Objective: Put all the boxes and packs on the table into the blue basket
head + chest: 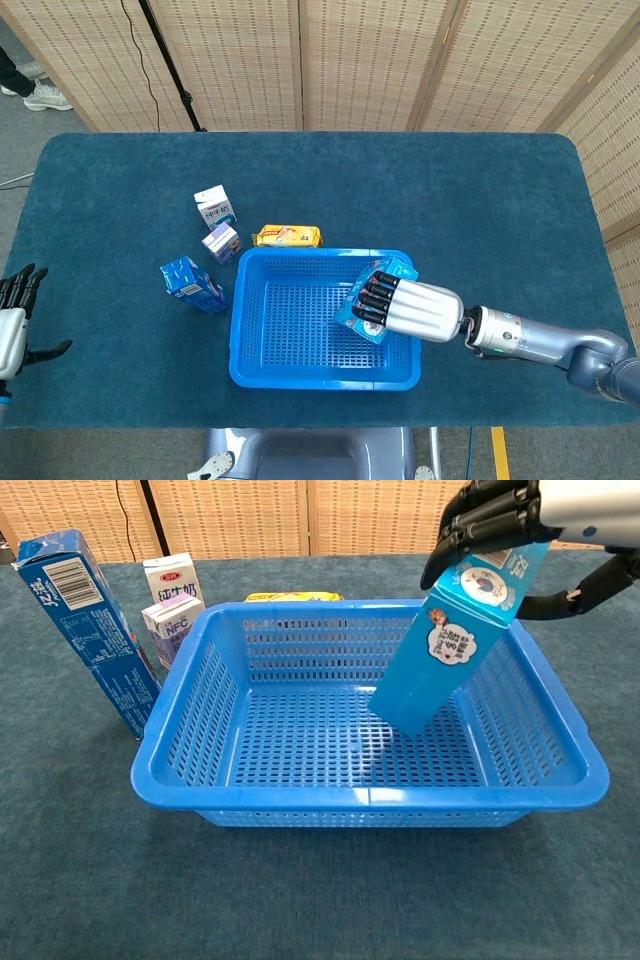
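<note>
Right hand (500,520) grips a light-blue carton (455,645) tilted inside the blue basket (370,805), lower corner near the mesh floor; nothing else in there.

Both views bright, even, diffuse indoor light, apparently from overhead; no hard shadows. Faint soft shadow under the blue basket (360,798) rim on the bench (90,880) cloth. Mild sheen on the basket plastic, no blown glare. Head view sharp throughout. Chest view sharp too, slight wide-angle stretch at edges. No motion blur seen.
</note>
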`<state>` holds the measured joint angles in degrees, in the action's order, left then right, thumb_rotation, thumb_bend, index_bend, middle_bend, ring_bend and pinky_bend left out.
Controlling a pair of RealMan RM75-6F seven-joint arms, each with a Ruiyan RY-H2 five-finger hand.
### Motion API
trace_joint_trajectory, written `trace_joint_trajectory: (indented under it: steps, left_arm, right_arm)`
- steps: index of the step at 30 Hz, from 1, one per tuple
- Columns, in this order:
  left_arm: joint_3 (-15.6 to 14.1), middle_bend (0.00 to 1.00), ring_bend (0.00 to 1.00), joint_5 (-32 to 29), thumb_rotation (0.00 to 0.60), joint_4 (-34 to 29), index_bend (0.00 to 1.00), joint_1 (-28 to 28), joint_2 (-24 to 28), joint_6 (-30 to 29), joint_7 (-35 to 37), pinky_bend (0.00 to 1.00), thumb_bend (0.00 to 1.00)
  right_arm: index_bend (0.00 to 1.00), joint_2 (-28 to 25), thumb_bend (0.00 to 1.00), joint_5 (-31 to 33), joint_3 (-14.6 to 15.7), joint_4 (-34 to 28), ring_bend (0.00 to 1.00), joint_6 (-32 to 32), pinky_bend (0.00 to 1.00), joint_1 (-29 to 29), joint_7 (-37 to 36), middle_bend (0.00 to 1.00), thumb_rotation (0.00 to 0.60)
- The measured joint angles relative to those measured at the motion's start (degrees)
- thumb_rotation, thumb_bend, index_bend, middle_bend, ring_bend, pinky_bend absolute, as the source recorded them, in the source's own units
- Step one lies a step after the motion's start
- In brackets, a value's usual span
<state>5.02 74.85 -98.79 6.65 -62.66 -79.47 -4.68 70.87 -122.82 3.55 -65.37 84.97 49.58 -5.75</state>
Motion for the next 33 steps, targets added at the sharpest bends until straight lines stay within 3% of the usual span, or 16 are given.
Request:
trace_joint_trajectory:
  steps: [2,8,20,27,33]
  left_arm:
    - [-0.11,0.0,0.0,0.28,0.6,-0.05,0.0,-0.04,-0.03,-0.15,-0.06,0.0,0.08]
    - [-0.25,0.0,0.0,0.72,0.6,-0.16,0.0,-0.28,0.11,-0.63,0.39,0.0,0.08]
    - [-0.11,0.0,0.0,1.09,0.6,0.07,0.0,-0.2,0.72,-0.28,2.57,0.0,0.08]
    - [0.87,0.0,0.0,2.18,0.6,-0.32,0.0,1.35,1.63,0.81,4.79,0.0,0.08]
    - [1.82,0.0,0.0,2.85,0.6,-1.66,0.0,3.55,2.48,2.81,4.83,0.0,0.08]
  right_arm:
    - [0.23,0.56,0.0,1.14,-0.42,-0.42,0.01,1.3,0.21,-0.88,0.24,0.13,0.6]
    - [0.17,0.24,0.0,1.84,-0.55,-4.21,0.0,1.74,0.18,-1.82,1.49,0.03,0.6]
    - [0.16,-4.75,0.0,4.46,-2.99,-8.88,0.0,5.09,0.17,-4.08,4.47,0.01,0.6]
    - [0.14,-10.04,0.0,12.82,-5.19,-8.96,0.0,8.29,0.17,-9.41,2.51,0.0,0.6]
    - [0.1,-10.68,0.0,20.39,-5.51,-6.89,0.0,9.73,0.16,-15.99,-2.29,0.0,0.6]
